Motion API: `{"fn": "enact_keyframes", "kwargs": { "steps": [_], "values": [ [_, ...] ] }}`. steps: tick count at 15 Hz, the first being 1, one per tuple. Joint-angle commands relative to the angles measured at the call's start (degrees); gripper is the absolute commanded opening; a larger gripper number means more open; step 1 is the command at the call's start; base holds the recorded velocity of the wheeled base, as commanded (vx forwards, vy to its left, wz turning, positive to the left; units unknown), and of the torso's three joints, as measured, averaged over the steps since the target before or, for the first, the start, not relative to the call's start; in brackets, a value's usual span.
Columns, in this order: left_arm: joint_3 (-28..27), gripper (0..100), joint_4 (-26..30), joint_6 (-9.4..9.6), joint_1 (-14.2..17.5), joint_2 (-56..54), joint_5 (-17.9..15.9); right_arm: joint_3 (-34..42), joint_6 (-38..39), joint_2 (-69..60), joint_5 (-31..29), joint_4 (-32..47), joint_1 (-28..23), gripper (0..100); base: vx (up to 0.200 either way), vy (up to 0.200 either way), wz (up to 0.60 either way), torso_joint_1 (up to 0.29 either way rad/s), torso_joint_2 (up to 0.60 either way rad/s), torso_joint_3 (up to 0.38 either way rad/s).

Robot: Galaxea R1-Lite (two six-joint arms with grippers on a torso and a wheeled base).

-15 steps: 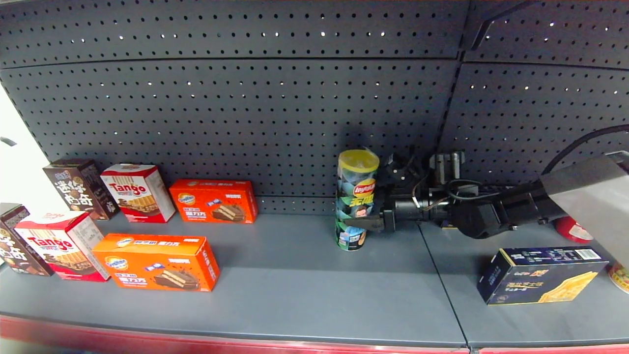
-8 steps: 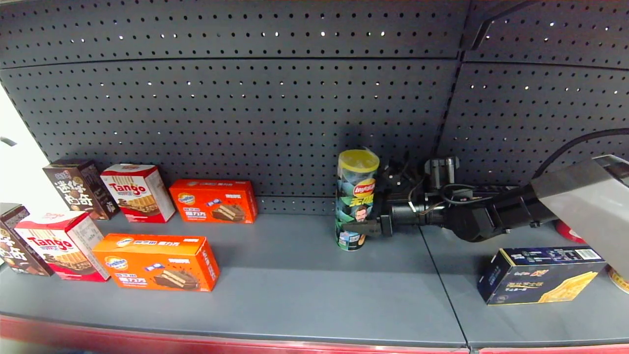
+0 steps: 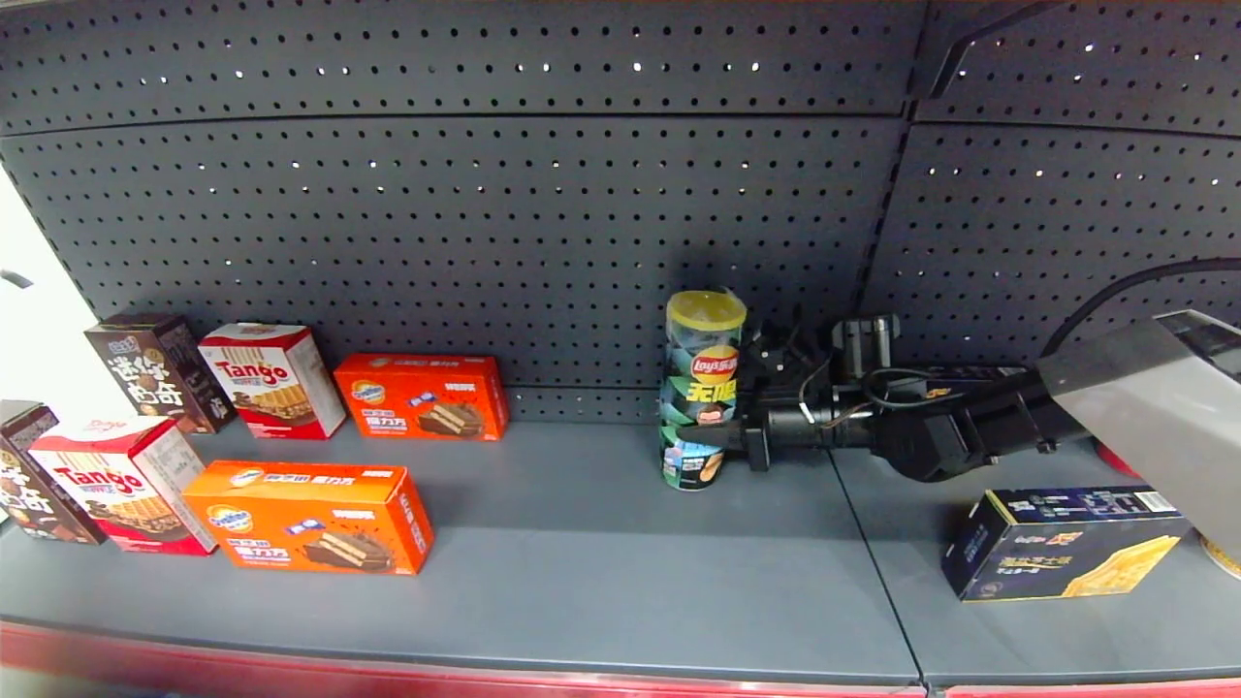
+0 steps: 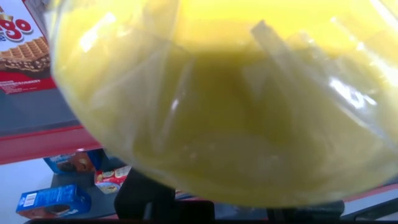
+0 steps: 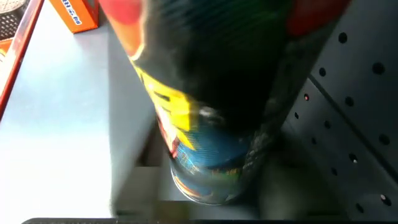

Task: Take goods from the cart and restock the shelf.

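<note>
A tall chips can (image 3: 701,388) with a yellow lid stands upright near the back of the grey shelf (image 3: 582,543), close to the pegboard wall. My right gripper (image 3: 715,436) reaches in from the right and is closing on the can's lower half. The right wrist view has the same can (image 5: 211,124) very close, its base down by the shelf surface. A translucent yellow lid (image 4: 224,99) sits right against the left wrist camera and hides whatever is behind it.
Orange boxes (image 3: 310,514) (image 3: 422,396), wafer boxes (image 3: 271,378) (image 3: 121,494) and a brown box (image 3: 155,368) line the shelf's left side. A dark blue and yellow box (image 3: 1066,541) lies at the right front. Bare shelf lies between them. A blue box (image 4: 53,202) lies lower down.
The can has turned in the right gripper, its label now facing more to the front, and it has shifted slightly toward the back wall. The right arm has moved a little left.
</note>
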Motion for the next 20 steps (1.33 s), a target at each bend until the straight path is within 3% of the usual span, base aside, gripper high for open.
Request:
{"fn": "enact_keyframes", "kwargs": {
  "steps": [1, 7, 15, 20],
  "values": [
    [0.2, 0, 0.0, -0.04, 0.0, -0.2, 0.0, 0.4, 0.0, -0.8, 0.0, 0.1, 0.0, 0, 0.0, 0.0, 0.0, 0.0, 0.0, 0.0],
    [0.4, 0, 0.0, -0.04, -0.1, -0.6, -0.2, 5.8, 0.3, -7.0, -2.8, 0.2, 2.0, 0, 0.0, 0.0, 0.0, 0.0, 0.0, 0.0],
    [-2.8, 0, -0.1, -0.04, 0.0, -1.9, -0.1, 22.4, 6.5, -23.1, -9.7, -4.0, 8.3, 0, 0.0, 0.0, 0.0, 0.0, 0.0, 0.0],
    [-3.3, 0, -0.1, 0.05, -0.2, -2.0, -0.5, 37.2, 7.6, -37.4, -10.2, -5.0, 7.8, 0, 0.0, 0.0, 0.0, 0.0, 0.0, 0.0]
  ]
}}
